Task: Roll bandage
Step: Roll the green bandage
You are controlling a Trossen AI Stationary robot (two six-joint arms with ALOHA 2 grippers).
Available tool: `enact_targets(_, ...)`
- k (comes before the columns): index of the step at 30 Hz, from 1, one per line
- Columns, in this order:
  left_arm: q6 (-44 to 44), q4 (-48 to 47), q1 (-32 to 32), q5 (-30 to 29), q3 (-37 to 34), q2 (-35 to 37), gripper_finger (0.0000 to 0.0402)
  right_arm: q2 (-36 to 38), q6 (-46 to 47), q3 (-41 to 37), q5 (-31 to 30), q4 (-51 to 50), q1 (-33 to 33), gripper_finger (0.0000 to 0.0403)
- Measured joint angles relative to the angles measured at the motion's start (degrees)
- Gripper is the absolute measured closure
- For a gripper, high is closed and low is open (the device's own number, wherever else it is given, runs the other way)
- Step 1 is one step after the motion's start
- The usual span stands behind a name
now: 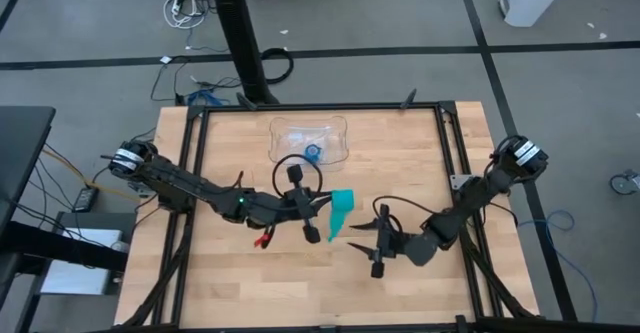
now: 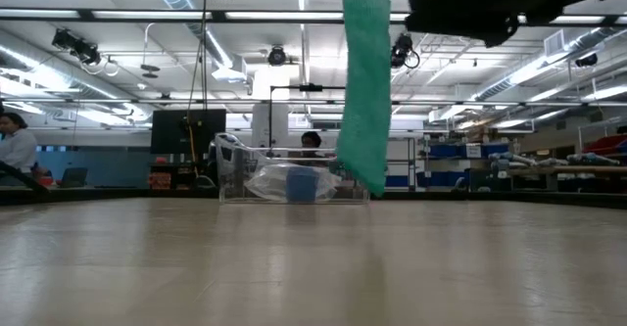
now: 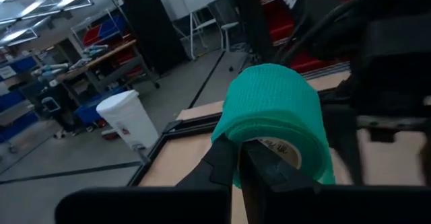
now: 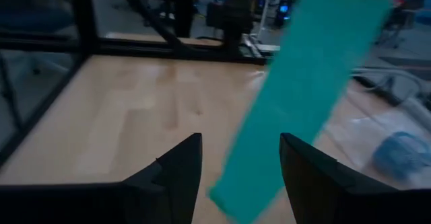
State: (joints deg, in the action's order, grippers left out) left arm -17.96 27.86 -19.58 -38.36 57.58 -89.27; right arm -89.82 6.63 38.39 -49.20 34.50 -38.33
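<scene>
Broadly, a pale wooden tabletop (image 1: pixel 220 283) edged by a black frame, seen from above with both arms reaching toward its middle. Left arm stretched in from the left edge, its left end effector (image 1: pixel 318 211) near the centre, fingers (image 3: pixel 222 160) pinched on the bandage (image 1: pixel 340 214): a teal roll at the fingers in the left wrist view (image 3: pixel 276 116), with a loose flat strip hanging down from it. In the low view, that strip (image 2: pixel 366 81) dangling from overhead, its lower end held above the tabletop, not touching. Right arm angled in from the right edge, right end effector (image 1: pixel 368 235) just beside the hanging strip, fingers (image 4: pixel 178 167) spread wide apart with the strip's free end (image 4: pixel 303 89) just beyond their tips, gripping nothing. Behind the bandage, toward the far edge, a clear plastic tray (image 1: pixel 285 133) resting on the wood. Inside it, a small bright-blue roll (image 1: pixel 314 153).
</scene>
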Motion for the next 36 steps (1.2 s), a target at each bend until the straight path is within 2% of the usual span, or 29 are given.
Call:
enact_targets(6,-0.01,1.51,-1.99,-0.16,0.02,-0.02,0.0385,-0.02,-0.22,0.00,5.23,-0.70,2.75,0.0213)
enact_targets(10,-0.03,1.81,-2.43,-0.16,0.02,-0.02,0.0385,-0.02,0.57,-0.02,10.81,-0.36,5.11,0.0214)
enact_targets(15,-0.03,3.18,-2.62,-0.30,0.02,-0.02,0.0385,-0.02,1.13,-0.02,15.68,0.30,7.75,0.0229)
enact_targets(19,-0.01,4.42,-2.66,-0.55,0.02,-0.02,0.0385,-0.02,0.13,-0.02,16.43,0.48,8.27,0.0264)
enact_targets(25,0.00,7.24,-2.71,0.83,0.02,-0.02,0.0385,-0.04,-1.62,-0.02,17.48,0.06,8.57,0.0384)
enact_targets(26,0.03,7.52,-2.85,1.24,0.02,-0.02,0.0385,-0.04,-1.66,-0.02,17.43,-0.24,8.61,0.0392)
enact_targets(30,-1.34,7.43,-3.52,1.57,0.02,0.18,0.0385,-0.04,-0.45,-0.04,16.59,-3.03,8.61,0.0392)
enact_targets(36,-6.88,5.22,-4.08,-2.85,0.00,1.71,0.0385,-0.04,2.56,-0.04,26.13,-3.85,7.25,0.0402)
